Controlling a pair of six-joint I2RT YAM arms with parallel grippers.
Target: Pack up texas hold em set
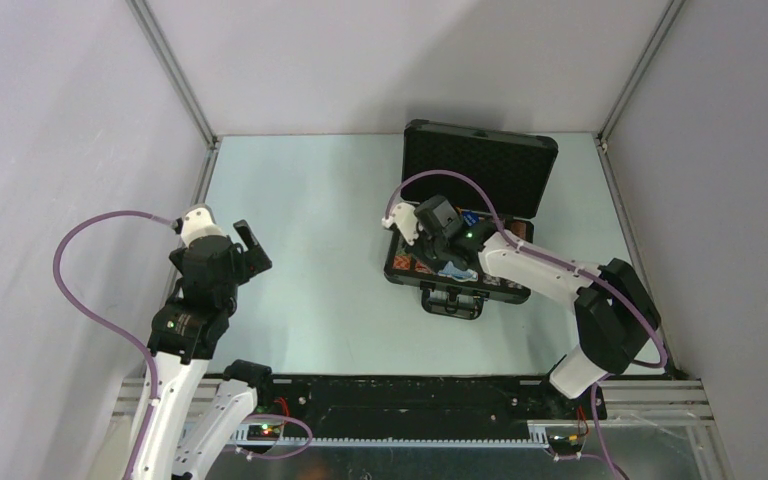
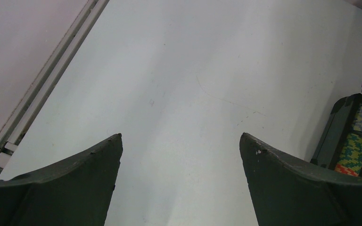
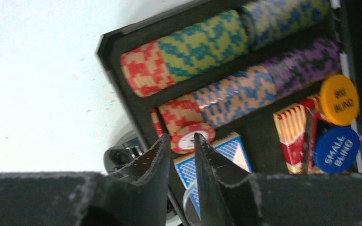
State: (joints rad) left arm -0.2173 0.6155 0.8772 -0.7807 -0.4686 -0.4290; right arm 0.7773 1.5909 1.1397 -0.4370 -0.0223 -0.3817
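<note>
Black case [image 1: 480,165] open, lid raised; chip rows [image 3: 202,44] inside, card box [image 3: 290,134] alongside.

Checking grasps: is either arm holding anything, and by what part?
Left fingers open, empty. Right fingers nearly closed by a red-white chip; grip cannot be told.

This is a robotics lab test cell. A bare pale tabletop [image 1: 330,230] is boxed in by plain white panels [image 1: 60,120] set in aluminium frame posts [image 1: 175,70], which rise from the far corners at 11 and 1 o'clock. Along 6 o'clock runs a black mounting rail [image 1: 410,395]. The left arm [image 1: 195,300] stands at 7 o'clock and the right arm [image 1: 560,275] at 5. Purple cables [image 1: 70,245] loop off them, and a small circuit board [image 1: 263,430] shows lit LEDs.
</note>
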